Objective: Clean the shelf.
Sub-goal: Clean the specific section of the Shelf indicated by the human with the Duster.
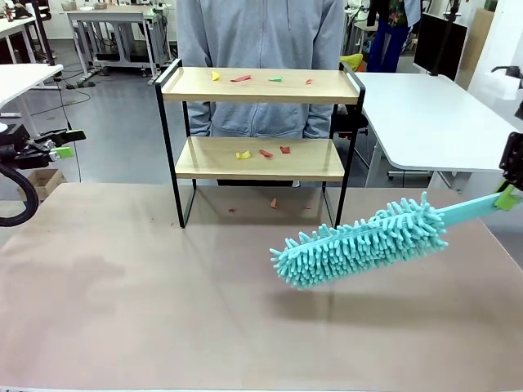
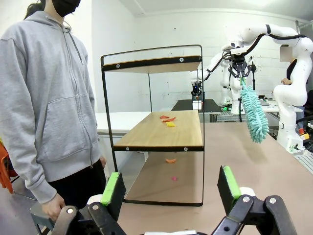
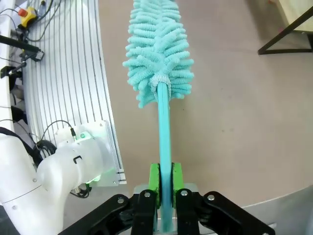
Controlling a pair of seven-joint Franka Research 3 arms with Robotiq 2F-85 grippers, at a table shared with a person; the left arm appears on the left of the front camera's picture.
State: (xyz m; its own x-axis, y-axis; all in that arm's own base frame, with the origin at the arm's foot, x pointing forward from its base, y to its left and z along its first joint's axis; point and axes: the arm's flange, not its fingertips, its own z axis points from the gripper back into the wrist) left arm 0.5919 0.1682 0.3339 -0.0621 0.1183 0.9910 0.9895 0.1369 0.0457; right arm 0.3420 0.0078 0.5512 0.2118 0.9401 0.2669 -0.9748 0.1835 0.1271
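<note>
Right gripper holds duster slanting over table.

1. No text, label, brand, number or sign is being displayed legibly in any of the views.

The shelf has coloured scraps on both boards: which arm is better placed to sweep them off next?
The right, probably. The right gripper is shut on the teal duster, whose head hangs over the table just before the shelf. The left gripper is open, holding nothing, off to the left.
</note>
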